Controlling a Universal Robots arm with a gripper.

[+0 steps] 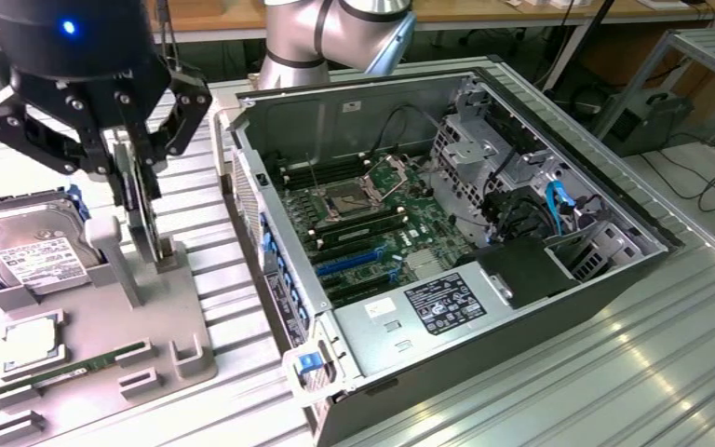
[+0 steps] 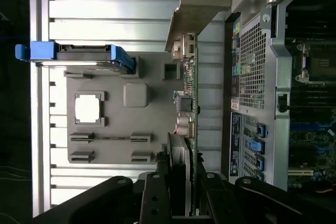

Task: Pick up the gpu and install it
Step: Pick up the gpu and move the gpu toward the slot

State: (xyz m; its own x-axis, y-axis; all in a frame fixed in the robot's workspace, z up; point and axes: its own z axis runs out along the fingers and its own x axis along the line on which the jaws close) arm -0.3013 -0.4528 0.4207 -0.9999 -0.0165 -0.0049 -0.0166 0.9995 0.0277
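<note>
- Exterior view: the arm's gripper point(image 1: 138, 200) hangs over the grey holder point(image 1: 146, 335) on the slatted worktop point(image 1: 581, 372), fingers clamped on the gpu point(image 1: 153, 237).
- The gpu hangs upright, lifted clear of the slot on the holder's edge nearest the open computer case point(image 1: 332, 121).
- Wrist view: the gpu point(image 2: 191, 93) runs edge-on from between the gripper point(image 2: 184, 177) fingers, silver bracket point(image 2: 199, 3) at its far end.
- A hard drive point(image 1: 22, 247) sits tilted at the holder's opposite edge.
</note>
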